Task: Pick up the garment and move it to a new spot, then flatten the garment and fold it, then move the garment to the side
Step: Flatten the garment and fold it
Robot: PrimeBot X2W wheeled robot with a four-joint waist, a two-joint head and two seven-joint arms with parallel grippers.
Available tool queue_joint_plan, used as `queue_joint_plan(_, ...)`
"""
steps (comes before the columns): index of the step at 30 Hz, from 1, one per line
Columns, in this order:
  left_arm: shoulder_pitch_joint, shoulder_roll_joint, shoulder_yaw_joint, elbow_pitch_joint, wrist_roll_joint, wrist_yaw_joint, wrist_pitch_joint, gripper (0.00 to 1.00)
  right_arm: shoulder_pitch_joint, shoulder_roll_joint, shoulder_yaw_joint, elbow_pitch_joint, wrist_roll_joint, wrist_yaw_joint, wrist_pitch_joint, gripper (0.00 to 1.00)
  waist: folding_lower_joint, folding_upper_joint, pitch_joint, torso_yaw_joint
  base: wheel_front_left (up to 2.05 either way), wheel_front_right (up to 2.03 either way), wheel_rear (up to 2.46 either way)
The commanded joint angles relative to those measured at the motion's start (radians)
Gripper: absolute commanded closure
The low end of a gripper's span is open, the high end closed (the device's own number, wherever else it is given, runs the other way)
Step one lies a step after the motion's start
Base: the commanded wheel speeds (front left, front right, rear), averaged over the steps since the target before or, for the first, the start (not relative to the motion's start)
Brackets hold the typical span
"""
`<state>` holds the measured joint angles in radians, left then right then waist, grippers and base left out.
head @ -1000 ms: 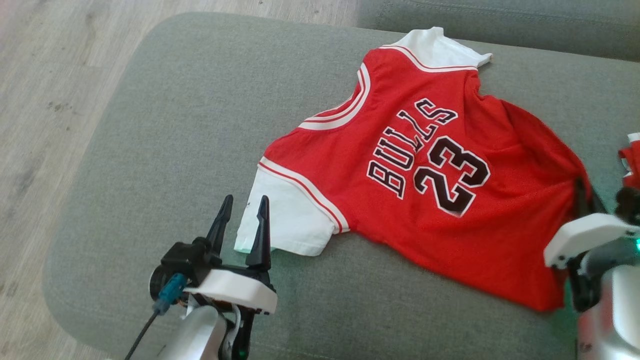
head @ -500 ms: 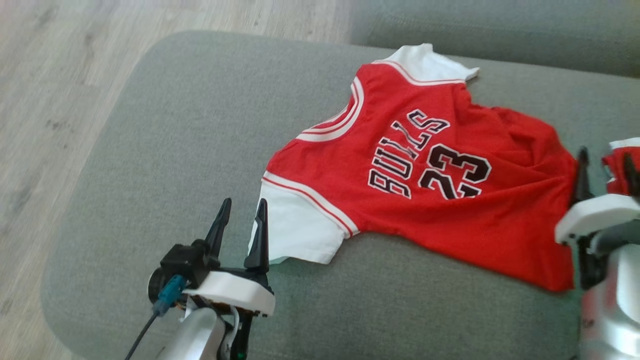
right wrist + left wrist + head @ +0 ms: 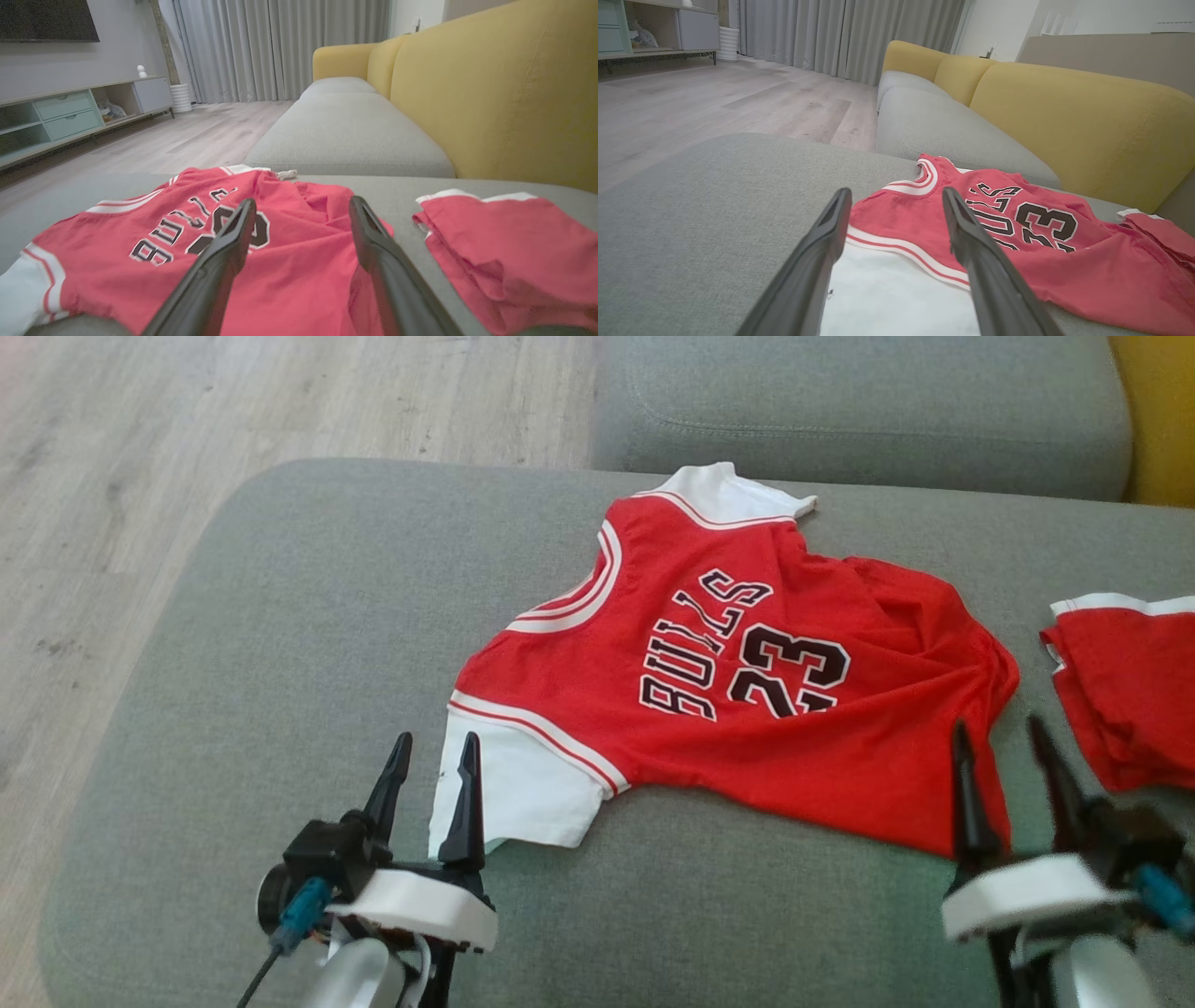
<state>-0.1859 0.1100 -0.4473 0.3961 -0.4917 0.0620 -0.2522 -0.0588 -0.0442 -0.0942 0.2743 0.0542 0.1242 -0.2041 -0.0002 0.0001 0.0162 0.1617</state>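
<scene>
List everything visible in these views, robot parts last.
near cushion: 1, grey, under both garments
far cushion: 1, grey, behind the near one
jersey: 1, red with white sleeves, spread on the near cushion
second garment: 1, red with white trim, right of the jersey
backrest: 1, yellow, behind the cushions
floor: 1, pale wood, left of the sofa
curtains: 1 set, grey, far wall
cabinet: 1, pale green, along the wall
left gripper: 1, dark fingers, open, by the white sleeve
right gripper: 1, dark fingers, open, at the jersey's hem
</scene>
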Motion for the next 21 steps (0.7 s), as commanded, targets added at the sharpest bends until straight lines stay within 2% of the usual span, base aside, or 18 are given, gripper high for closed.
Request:
queue_joint_plan(1,-0.025,0.012,0.042,-0.036,0.006,0.005,-0.009,0.00,0.002,-0.006,0.045,-0.057,0.016,0.007,-0.008,0.00,0.0002,-0.0001,0.003,-0.005,0.00,0.00,0.00)
queue_joint_plan(8,-0.028,0.018,0.035,-0.028,0.004,0.007,0.003,0.00,0.045,-0.006,0.060,-0.119,0.037,0.007,0.013,0.00,0.0002,-0.0001,0.026,-0.016,0.00,0.00,0.00)
queue_joint_plan(21,-0.052,0.034,0.011,0.154,0.012,0.051,0.110,0.00,0.043,-0.006,0.097,-0.162,0.046,0.007,0.054,0.00,0.0002,-0.0001,0.085,-0.040,0.00,0.00,0.00)
